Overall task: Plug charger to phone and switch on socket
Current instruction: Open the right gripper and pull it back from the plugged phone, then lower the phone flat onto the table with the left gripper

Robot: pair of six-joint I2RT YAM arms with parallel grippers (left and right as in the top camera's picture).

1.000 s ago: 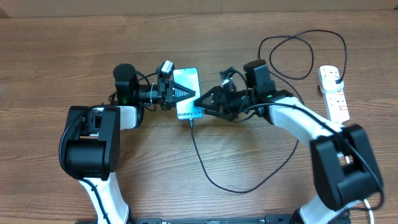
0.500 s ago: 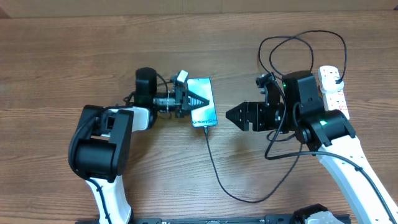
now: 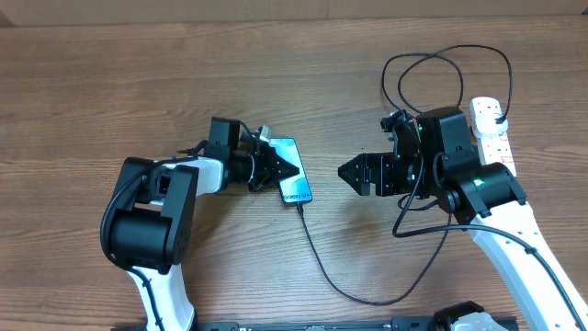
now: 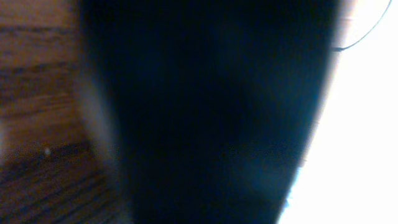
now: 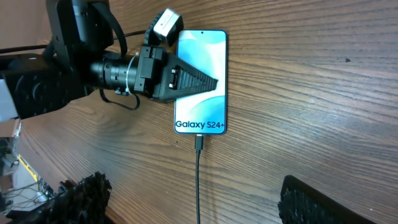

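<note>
While charger (image 5: 198, 177) sits plugged in teal phone (image 5: 203, 53) — left claw (image 5: 212, 81) closed, right claw (image 3: 346, 172) spread.

We take this for a robotics lab: a left arm (image 3: 147, 211) and right arm (image 3: 501, 198), white and black, share a wood-grain desk (image 3: 92, 74) with a power strip (image 3: 491, 129).

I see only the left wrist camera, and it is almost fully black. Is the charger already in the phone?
Observer: Yes. The right wrist view shows the charger plugged into the phone, under the text Galaxy S24+.
Operator: And what is my arm doing?
Observer: The left gripper is shut, its tip over the phone's screen.
Operator: And the other arm?
Observer: The right gripper is open and empty, between the phone and the socket.
</note>
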